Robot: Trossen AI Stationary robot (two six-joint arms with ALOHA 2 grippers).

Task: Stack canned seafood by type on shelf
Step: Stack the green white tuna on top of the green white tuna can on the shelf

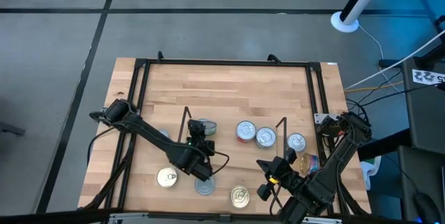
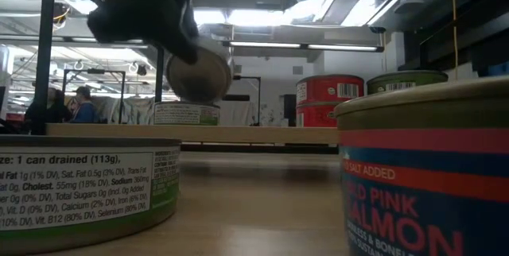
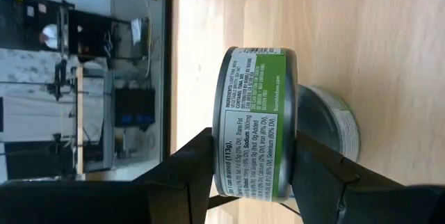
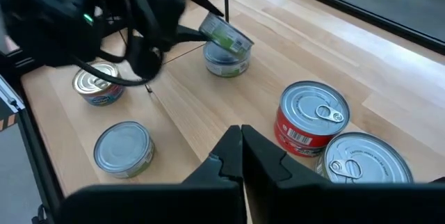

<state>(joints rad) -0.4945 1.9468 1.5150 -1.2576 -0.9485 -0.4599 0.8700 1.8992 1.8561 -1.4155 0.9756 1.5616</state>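
Observation:
My left gripper (image 3: 254,137) is shut on a green-labelled tin (image 3: 256,78) and holds it just over another green tin (image 4: 226,62) that stands flat on the shelf (image 2: 262,134). In the low view the held tin (image 2: 199,73) hangs tilted above the standing one (image 2: 187,114). Farther right on the shelf stand two red-labelled tins (image 1: 245,131) (image 1: 265,137). My right gripper (image 4: 241,140) is shut and empty, hovering near the table's near edge (image 1: 268,179). My left gripper pinches the green-labelled tin between its two fingers, one finger (image 3: 198,165) on each flat face, with the label wall (image 3: 254,175) showing between them. The fingers come slanting from the table's near-left side. The tin is lifted clear and tilted on edge above the standing tin.
Loose tins lie on the table near its near edge: a gold-topped one (image 1: 167,177), a silver one (image 1: 205,186), another gold-topped one (image 1: 240,196). A silver tin (image 1: 296,141) and a pink salmon tin (image 2: 429,168) sit to the right. A black wire upright (image 1: 281,132) stands between them and the shelf.

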